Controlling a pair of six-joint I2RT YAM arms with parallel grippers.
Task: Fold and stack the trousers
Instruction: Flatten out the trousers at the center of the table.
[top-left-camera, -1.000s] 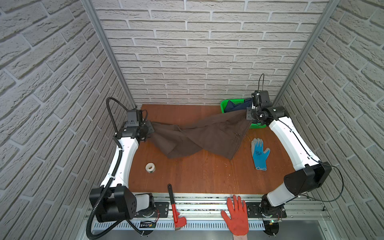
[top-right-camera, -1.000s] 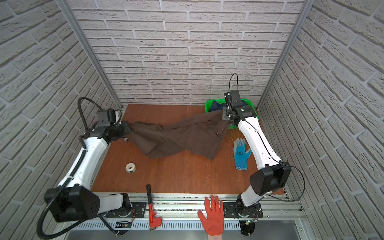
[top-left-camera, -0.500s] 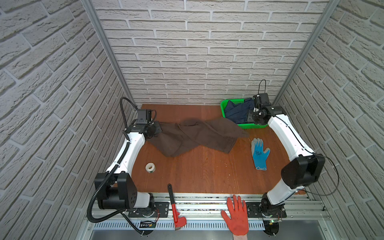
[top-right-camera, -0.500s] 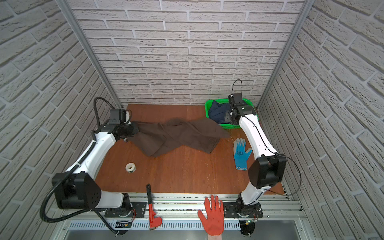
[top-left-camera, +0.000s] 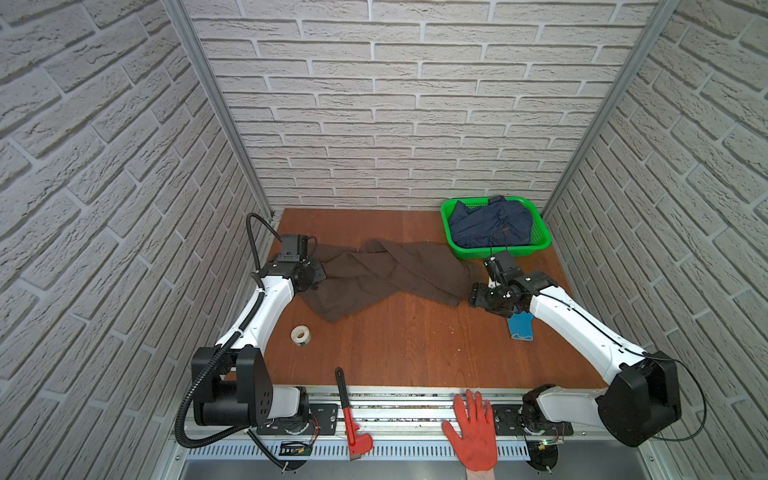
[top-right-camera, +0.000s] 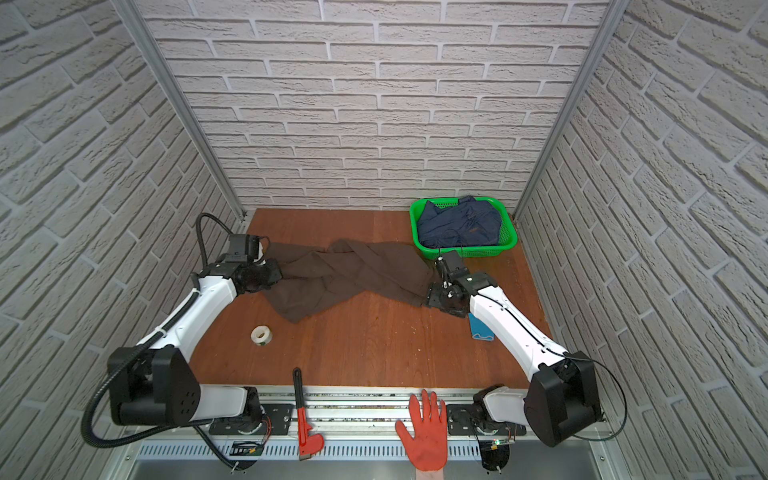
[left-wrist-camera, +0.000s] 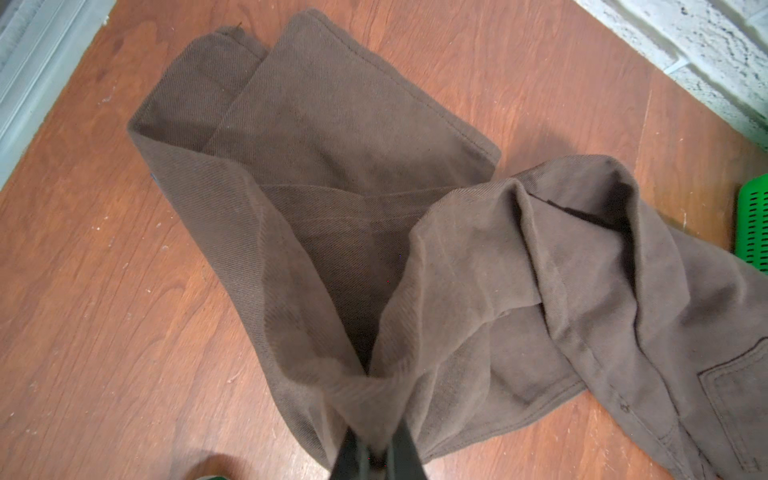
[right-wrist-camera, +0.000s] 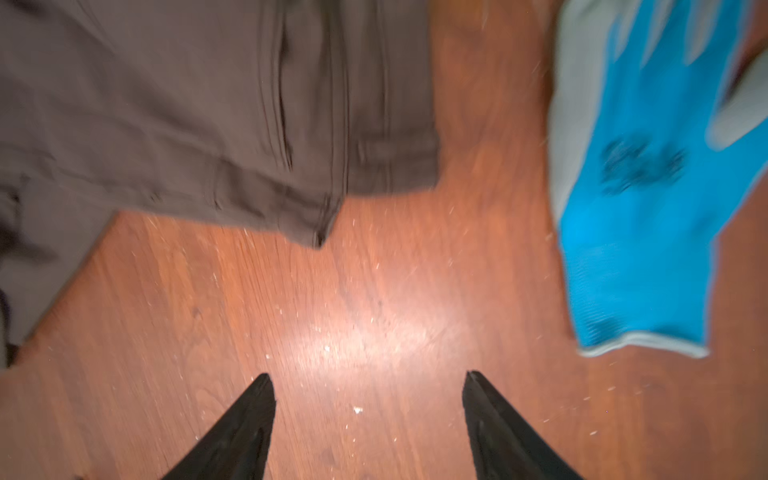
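**Brown trousers (top-left-camera: 386, 274) sprawl over the worktop (top-left-camera: 415, 353), one end pinched**

Farthest left on the wood, a tape roll (top-left-camera: 300, 334) lies beside the left arm, apart from the cloth. Behind it, the left pincer (left-wrist-camera: 376, 440) is pressed together on a bunched edge of the trousers. The left wrist view shows the fabric gathered into a ridge between the black fingers (left-wrist-camera: 405, 451) and fanning out over a doubled leg that lies flat on the wood. A wrench (top-left-camera: 351, 415) with a red head lies across the front rail (top-left-camera: 407, 415), its handle reaching onto the worktop.

The trousers run as a rumpled band from the left pincer across the back half of the worktop. One flap points toward the front, and a twisted ridge crosses near the middle. Their right end lies flat near the front corner of the green basket (top-left-camera: 540, 245).

A red glove (top-left-camera: 473, 436) rests on the rail. The right pincer (right-wrist-camera: 368, 376) is spread and holds nothing, low over bare wood just beside the trousers' right end. Its wrist view is blurred and shows a seamed corner of the cloth beyond the fingertips, with a blue glove (right-wrist-camera: 648, 208) off to one side. In both top views that glove is partly hidden under the right arm. The basket, in the back right corner, holds a dark blue denim garment (top-left-camera: 490, 224).
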